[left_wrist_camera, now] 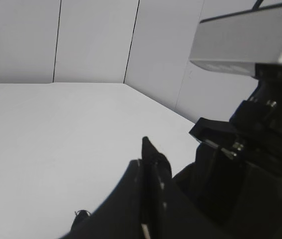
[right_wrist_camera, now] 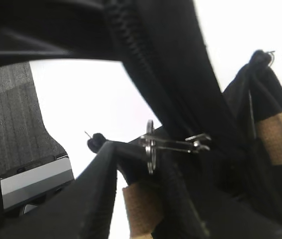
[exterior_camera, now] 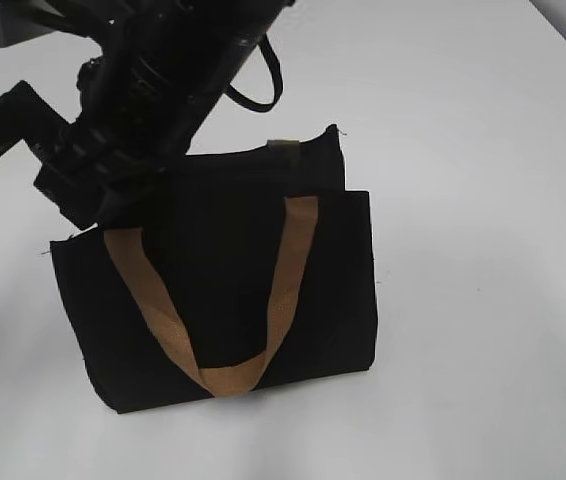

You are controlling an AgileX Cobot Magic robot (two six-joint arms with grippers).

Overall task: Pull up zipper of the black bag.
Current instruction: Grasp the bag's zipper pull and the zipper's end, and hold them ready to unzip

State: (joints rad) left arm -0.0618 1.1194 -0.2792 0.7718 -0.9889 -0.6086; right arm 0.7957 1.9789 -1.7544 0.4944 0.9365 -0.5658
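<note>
The black bag (exterior_camera: 223,290) stands upright on the white table, one tan handle (exterior_camera: 283,290) looped over its front. Both arms (exterior_camera: 133,110) crowd over its top left corner and hide the fingertips there. In the left wrist view my left gripper (left_wrist_camera: 147,169) is shut on a fold of the bag's black fabric (left_wrist_camera: 151,149). In the right wrist view the silvery zipper (right_wrist_camera: 173,144) sits on the black zip track (right_wrist_camera: 131,45). My right gripper (right_wrist_camera: 143,149) closes on the pull's ring end.
White table (exterior_camera: 483,200) surrounds the bag, with white walls (left_wrist_camera: 91,40) behind. A black cable loop (exterior_camera: 263,90) hangs from the arms above the bag's top edge. Tan strap tabs (right_wrist_camera: 141,209) lie close under the zipper.
</note>
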